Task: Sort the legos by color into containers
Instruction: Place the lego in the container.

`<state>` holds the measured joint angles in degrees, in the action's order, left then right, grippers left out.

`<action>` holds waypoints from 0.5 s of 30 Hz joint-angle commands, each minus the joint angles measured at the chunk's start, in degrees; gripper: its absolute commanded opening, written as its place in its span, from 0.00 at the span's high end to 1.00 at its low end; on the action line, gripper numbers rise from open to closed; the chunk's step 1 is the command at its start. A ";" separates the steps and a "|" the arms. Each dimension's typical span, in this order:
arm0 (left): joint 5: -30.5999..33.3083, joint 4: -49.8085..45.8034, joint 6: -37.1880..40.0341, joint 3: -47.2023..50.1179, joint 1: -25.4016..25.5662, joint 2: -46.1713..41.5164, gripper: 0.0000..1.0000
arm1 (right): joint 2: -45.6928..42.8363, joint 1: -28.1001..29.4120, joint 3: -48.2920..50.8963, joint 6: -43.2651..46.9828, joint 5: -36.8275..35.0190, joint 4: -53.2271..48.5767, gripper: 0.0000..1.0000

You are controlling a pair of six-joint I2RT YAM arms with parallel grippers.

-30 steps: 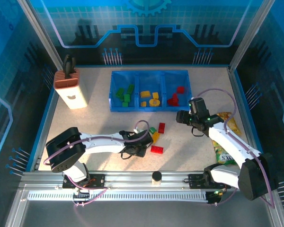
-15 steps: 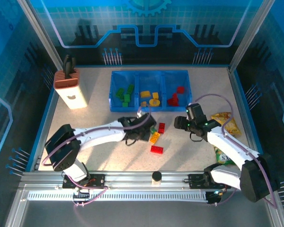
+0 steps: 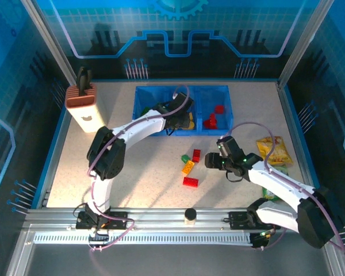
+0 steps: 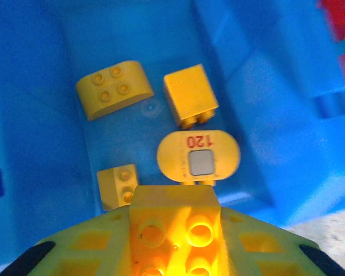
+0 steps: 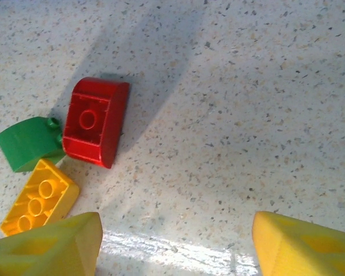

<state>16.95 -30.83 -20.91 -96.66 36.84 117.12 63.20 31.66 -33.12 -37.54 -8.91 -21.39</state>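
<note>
One yellow lego (image 4: 173, 221) clamped, four in tray (image 4: 264, 86)

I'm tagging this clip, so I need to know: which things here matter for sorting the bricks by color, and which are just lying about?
Job: blue tray, bricks already in it, loose bricks on the table, yellow brick in the left hand.
Lying about: knife block, snack bag.

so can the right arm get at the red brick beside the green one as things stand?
Probably yes. The right gripper is open just right of the red brick, bare table between them; the left gripper is off over the tray, holding a yellow brick.
</note>
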 commanded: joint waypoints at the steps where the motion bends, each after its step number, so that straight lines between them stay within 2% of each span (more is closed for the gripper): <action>1: 0.83 -2.39 2.21 -3.49 -1.11 1.25 0.67 | -1.58 1.75 0.87 -1.22 -0.35 -0.47 0.29; 3: 0.52 -1.08 2.51 -3.26 -1.36 1.03 0.63 | -1.61 2.51 0.77 -1.22 -0.75 -0.65 0.29; 4: 0.62 -0.82 2.62 -3.50 -1.54 0.97 0.57 | -1.49 2.85 0.63 -1.22 -0.77 -0.67 0.29; 7: 0.87 -2.29 3.03 -5.24 -1.77 0.21 0.26 | -0.74 4.00 -0.41 -1.13 -0.77 -0.82 0.27; 8: 0.81 -2.33 3.13 -5.10 -1.77 -0.49 0.22 | -0.48 4.34 -0.76 -1.15 -1.04 -1.03 0.26; 15: -1.61 4.03 2.10 5.39 -0.91 -13.51 0.20 | 0.72 7.20 -2.03 -1.92 -2.29 -1.29 0.26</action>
<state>16.62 -29.56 -19.03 -93.91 35.70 110.52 63.35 37.78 -33.32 -38.41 -9.96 -22.00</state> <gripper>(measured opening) 0.801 0.740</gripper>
